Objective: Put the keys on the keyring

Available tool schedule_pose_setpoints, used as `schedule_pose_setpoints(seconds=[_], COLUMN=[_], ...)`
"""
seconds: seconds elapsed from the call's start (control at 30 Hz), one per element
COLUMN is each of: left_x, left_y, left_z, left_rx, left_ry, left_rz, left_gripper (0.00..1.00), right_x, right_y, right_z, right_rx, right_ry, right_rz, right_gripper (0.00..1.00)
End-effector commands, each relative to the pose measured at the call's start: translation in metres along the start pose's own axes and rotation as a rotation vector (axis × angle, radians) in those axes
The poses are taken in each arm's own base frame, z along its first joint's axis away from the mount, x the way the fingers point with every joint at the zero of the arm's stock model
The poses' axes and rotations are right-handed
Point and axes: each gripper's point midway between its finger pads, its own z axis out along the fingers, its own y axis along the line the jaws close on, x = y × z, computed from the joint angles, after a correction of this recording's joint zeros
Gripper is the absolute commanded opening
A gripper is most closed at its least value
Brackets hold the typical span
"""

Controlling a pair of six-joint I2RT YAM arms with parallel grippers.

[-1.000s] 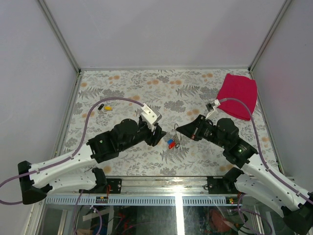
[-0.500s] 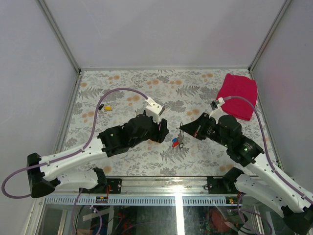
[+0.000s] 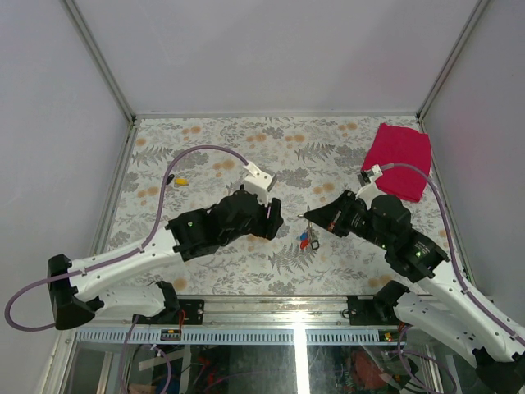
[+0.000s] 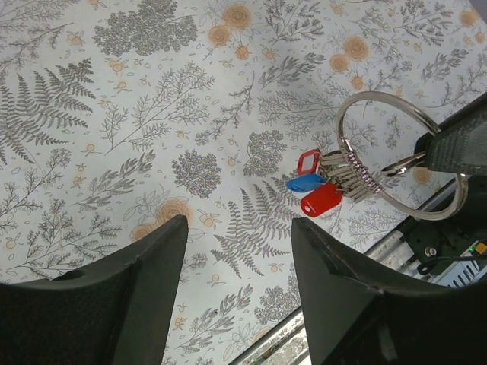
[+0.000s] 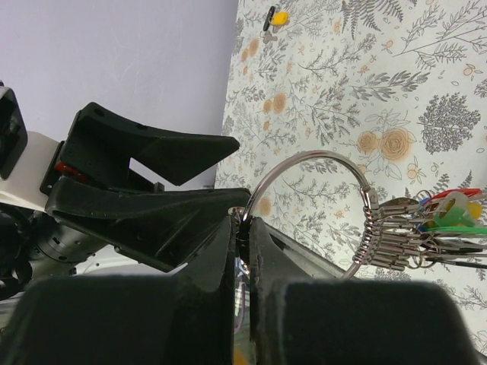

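Observation:
My right gripper point(image 5: 245, 226) is shut on the rim of a large silver keyring point(image 5: 304, 155) and holds it above the table. Several keys point(image 5: 445, 217) with red, blue, green and yellow heads hang bunched on the ring. In the top view the right gripper point(image 3: 305, 216) has the keys point(image 3: 308, 241) dangling below it. My left gripper point(image 3: 279, 223) is open and empty, just left of the ring. Its wrist view shows the keyring point(image 4: 378, 93) and the red and blue keys point(image 4: 316, 192) up right of the left gripper point(image 4: 240, 255). A loose yellow key point(image 3: 180, 181) lies beside a black one far left.
A red cloth point(image 3: 399, 160) lies at the back right of the flowered table cover point(image 3: 246, 148). The metal front rail point(image 3: 295, 302) runs along the near edge. White walls close in the left, back and right sides.
My right gripper has carried the ring and keys a little to the right. My left arm has swung forward and right, following them.

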Motion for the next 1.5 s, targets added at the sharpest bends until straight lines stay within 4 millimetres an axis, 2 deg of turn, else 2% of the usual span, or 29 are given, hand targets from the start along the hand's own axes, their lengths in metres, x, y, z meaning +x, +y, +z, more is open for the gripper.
schedule_pose_setpoints(seconds=[0.0,0.17,0.33,0.43,0.5,0.57,0.67,0.97,1.3,1.47], left_x=[-0.022,-0.033,-0.045,-0.049,-0.047,-0.04,-0.035,-0.042,-0.05,-0.049], left_y=[-0.017,-0.042,-0.05,-0.055,-0.059,-0.065,-0.068,-0.067,-0.071,-0.073], left_z=[-0.008,-0.023,-0.04,-0.046,-0.047,-0.047,-0.044,-0.038,-0.042,-0.041], left_rx=[0.077,0.263,0.359,0.404,0.436,0.481,0.502,0.478,0.487,0.499], left_ry=[-0.042,-0.126,-0.245,-0.295,-0.296,-0.283,-0.27,-0.287,-0.313,-0.31], left_rz=[-0.017,0.064,0.162,0.24,0.294,0.375,0.416,0.44,0.445,0.45], left_gripper=[0.59,0.63,0.63,0.58,0.52,0.42,0.37,0.33,0.29,0.23], right_x=[-0.013,-0.008,-0.001,0.003,0.004,0.005,0.005,0.009,0.011,0.012], right_y=[0.042,0.048,0.056,0.061,0.065,0.068,0.071,0.077,0.078,0.078], right_z=[-0.011,-0.008,-0.006,-0.006,-0.007,-0.008,-0.009,-0.012,-0.011,-0.012], right_rx=[-0.138,-0.166,-0.201,-0.224,-0.239,-0.251,-0.261,-0.295,-0.301,-0.306], right_ry=[-0.034,0.004,0.06,0.089,0.102,0.11,0.115,0.143,0.156,0.159], right_rz=[0.016,0.018,0.014,0.008,0.002,-0.007,-0.021,-0.043,-0.053,-0.054], right_gripper=[0.0,0.0,0.0,0.0,0.0,0.0,0.0,0.0,0.0,0.0])
